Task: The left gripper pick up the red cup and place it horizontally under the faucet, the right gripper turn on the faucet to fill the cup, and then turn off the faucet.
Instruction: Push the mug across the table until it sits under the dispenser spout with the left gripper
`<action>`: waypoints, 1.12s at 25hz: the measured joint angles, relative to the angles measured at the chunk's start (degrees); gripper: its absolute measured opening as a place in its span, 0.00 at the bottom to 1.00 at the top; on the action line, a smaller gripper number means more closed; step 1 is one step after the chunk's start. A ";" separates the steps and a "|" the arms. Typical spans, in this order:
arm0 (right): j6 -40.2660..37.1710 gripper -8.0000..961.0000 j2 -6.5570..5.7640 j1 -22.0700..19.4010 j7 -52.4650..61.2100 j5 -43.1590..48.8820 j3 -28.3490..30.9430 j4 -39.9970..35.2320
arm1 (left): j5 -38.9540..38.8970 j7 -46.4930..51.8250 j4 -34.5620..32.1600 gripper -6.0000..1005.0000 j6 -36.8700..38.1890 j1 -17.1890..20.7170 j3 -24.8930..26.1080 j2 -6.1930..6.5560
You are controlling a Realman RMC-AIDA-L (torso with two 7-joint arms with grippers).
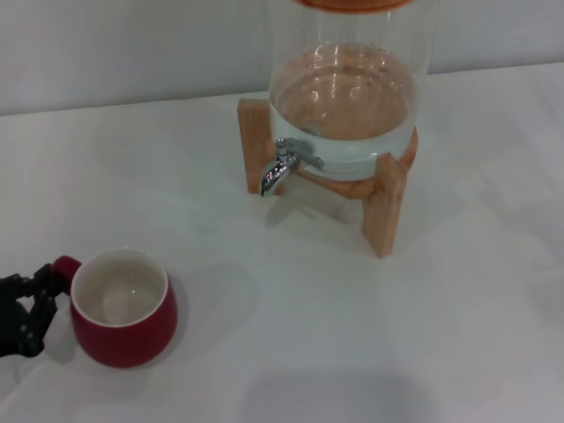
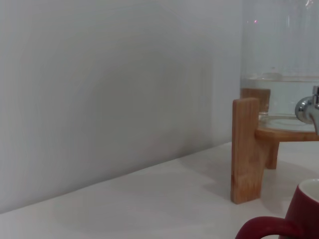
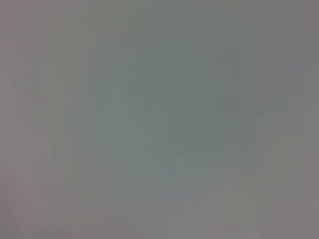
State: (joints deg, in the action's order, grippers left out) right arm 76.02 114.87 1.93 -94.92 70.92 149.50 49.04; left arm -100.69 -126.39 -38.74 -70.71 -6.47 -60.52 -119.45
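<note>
The red cup stands upright on the white table at the front left, cream inside showing, its loop handle pointing left. My left gripper is at the left edge of the head view, right at the handle, with its black fingers nearly closed and the handle held. The left wrist view shows the cup's handle and side close by. The chrome faucet sticks out of the glass jar at the back centre and also shows in the left wrist view. The right gripper is out of view.
The jar holds water and rests on a wooden stand, whose legs reach the table. A white wall runs behind the table. The right wrist view shows only flat grey.
</note>
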 joint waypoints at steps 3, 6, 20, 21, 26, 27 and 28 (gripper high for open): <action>0.00 0.75 0.00 0.00 0.00 0.00 0.00 0.00 | -0.03 -0.03 1.21 0.10 1.01 -1.70 -0.04 0.04; -0.06 0.75 0.04 0.01 0.00 0.00 0.00 0.00 | -0.04 -0.48 2.63 0.10 2.13 -3.55 -0.08 0.04; -0.26 0.75 0.09 0.17 -0.06 0.09 -0.04 -0.39 | -0.04 -2.47 7.25 0.10 4.49 -10.16 0.14 -0.08; -0.26 0.75 0.09 0.17 -0.06 0.10 -0.05 -0.41 | -0.04 -2.52 7.66 0.10 4.82 -10.73 0.16 -0.09; -0.15 0.75 0.09 0.18 -0.08 0.18 -0.09 -0.50 | -0.04 -3.60 9.86 0.10 5.57 -13.30 0.20 -0.05; -0.10 0.75 0.08 0.18 -0.09 0.18 -0.09 -0.53 | -0.12 -3.74 10.08 0.10 5.91 -13.68 0.21 -0.06; -0.10 0.75 0.08 0.18 -0.09 0.18 -0.09 -0.53 | -0.32 -3.76 10.16 0.10 6.29 -13.91 0.19 -0.07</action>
State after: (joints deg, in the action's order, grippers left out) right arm 75.92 114.96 2.11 -95.01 71.10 149.40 48.51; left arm -101.00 -130.14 -28.57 -64.42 -20.38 -60.33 -119.52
